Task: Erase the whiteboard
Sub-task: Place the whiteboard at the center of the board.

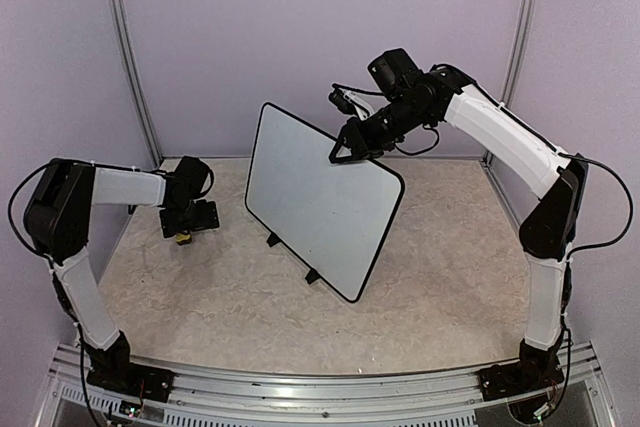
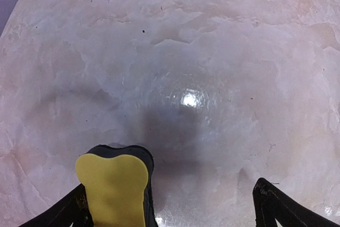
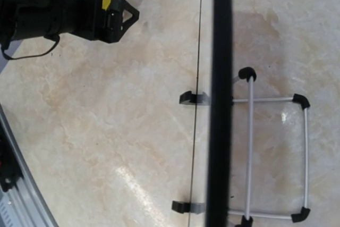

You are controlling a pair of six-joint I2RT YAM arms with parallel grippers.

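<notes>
Whiteboard [image 1: 320,197] stands tilted on wire stand [image 3: 251,147], mid-table [image 1: 450,282]; no writing visible.
Right claw [image 1: 350,144] at board's top edge; grip cannot be told.
Left claw [image 1: 190,219] wide open, empty, beside yellow-topped block [image 2: 112,184].
Recommend: ease right claw off edge squarely, avoid tipping board.

The whiteboard [image 3: 219,99], edge-on, is blurring into a dark 12-to-6 o'clock bar; a yellow-topped block [image 2: 112,187] is being cropped at 7 o'clock.

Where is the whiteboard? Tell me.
Top view: the whiteboard stands tilted at centre, the right end effector at its upper edge, the left end effector to its left.
</notes>
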